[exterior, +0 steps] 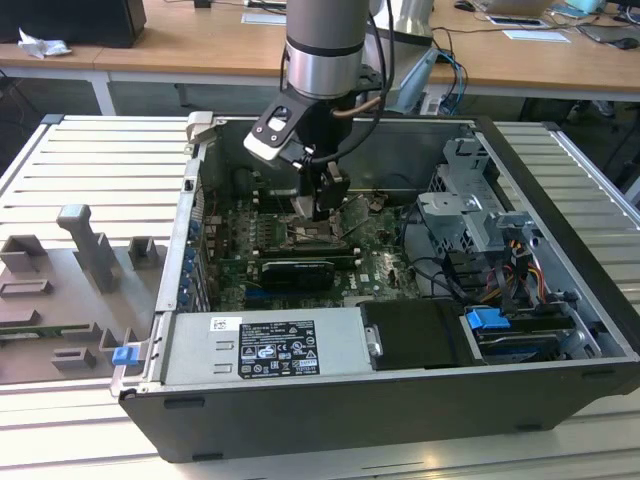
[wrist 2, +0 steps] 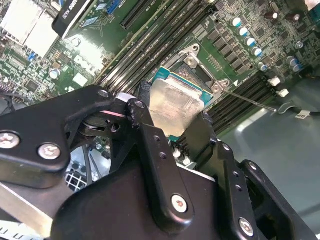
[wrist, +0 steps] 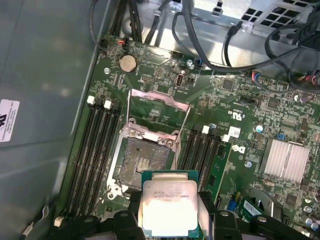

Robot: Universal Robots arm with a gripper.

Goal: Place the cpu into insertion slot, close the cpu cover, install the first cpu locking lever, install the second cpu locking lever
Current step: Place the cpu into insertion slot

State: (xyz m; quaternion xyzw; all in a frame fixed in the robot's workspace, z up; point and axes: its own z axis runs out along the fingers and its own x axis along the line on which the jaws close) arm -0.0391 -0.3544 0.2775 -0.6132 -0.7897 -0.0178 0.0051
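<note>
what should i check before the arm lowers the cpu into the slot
1. Grip on the cpu: ok, the gripper is shut on two opposite edges.
2. The insertion slot free: ok, bare contacts, nothing lying in it.
3. The cpu cover out of the way: ok, swung up open at the slot's side.
4. Cpu seated: not ok, it hangs in the gripper, off the slot.
5. Cpu centred over the slot: cannot tell, the two wrist views look at it slantwise.
</note>
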